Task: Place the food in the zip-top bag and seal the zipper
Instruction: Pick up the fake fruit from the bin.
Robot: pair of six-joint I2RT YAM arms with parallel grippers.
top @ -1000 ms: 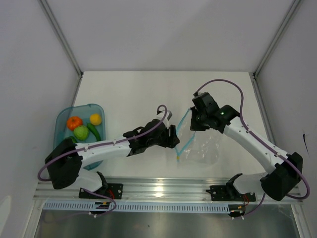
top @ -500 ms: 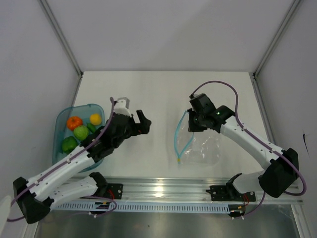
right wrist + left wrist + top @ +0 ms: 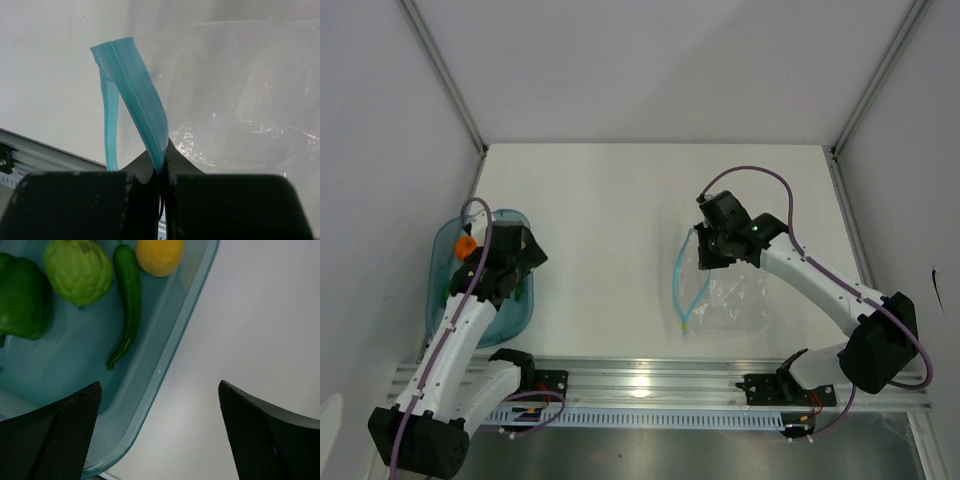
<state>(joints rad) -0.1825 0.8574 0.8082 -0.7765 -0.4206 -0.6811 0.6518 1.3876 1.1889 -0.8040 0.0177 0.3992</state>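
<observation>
The food lies in a teal tray (image 3: 165, 365): a dark green pepper (image 3: 20, 297), a pale green round fruit (image 3: 77, 270), a slim green chili (image 3: 127, 300) and a yellow piece (image 3: 159, 255). From above, the orange fruit (image 3: 467, 243) shows beside my left arm. My left gripper (image 3: 160, 440) hangs open over the tray's right rim, holding nothing. The clear zip-top bag (image 3: 732, 298) lies right of centre, its mouth gaping. My right gripper (image 3: 161, 170) is shut on the light blue zipper (image 3: 135, 95), holding that edge up off the table.
The teal tray (image 3: 440, 250) sits against the left wall near the front rail (image 3: 650, 380). White table (image 3: 610, 230) lies between the tray and the bag. Angled wall posts stand at the back corners.
My left arm swung from beside the bag back to the tray at the left, and its jaws opened wide. The right gripper kept its hold on the zipper and dipped slightly.
</observation>
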